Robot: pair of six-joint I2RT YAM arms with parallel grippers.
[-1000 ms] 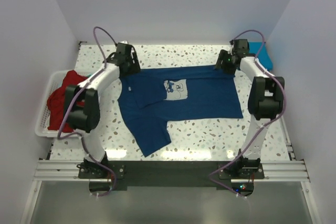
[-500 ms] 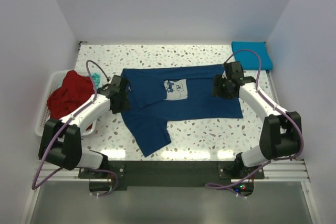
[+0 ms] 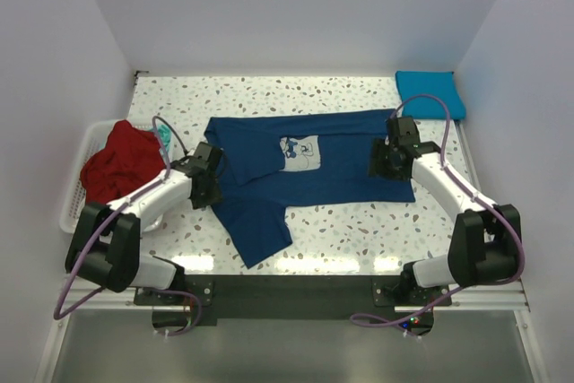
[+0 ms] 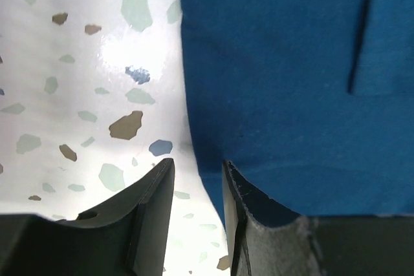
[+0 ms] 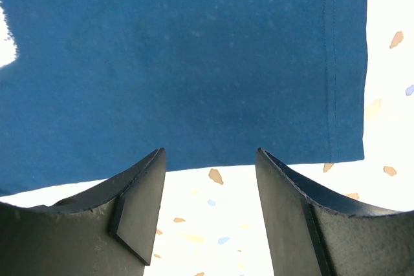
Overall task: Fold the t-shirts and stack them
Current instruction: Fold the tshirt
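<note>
A navy blue t-shirt (image 3: 332, 163) with a pale square print (image 3: 299, 152) lies spread flat on the speckled table (image 3: 359, 230), one sleeve trailing toward the front. My left gripper (image 3: 209, 187) is low at the shirt's left edge. In the left wrist view (image 4: 198, 161) its jaws are slightly apart, with the cloth edge (image 4: 291, 82) running between them. My right gripper (image 3: 384, 161) is open at the shirt's right side. In the right wrist view (image 5: 209, 151) it hangs just off the hem corner (image 5: 181, 63).
A folded turquoise-blue t-shirt (image 3: 430, 94) lies at the far right corner. A white slatted basket (image 3: 76, 213) at the left edge holds a crumpled red t-shirt (image 3: 117, 163) and a bit of teal cloth (image 3: 163, 136). Walls close in on three sides.
Both arms came back from the shirt's far corners to its left and right sides. The shirt's far edge now lies flatter and squarer.
</note>
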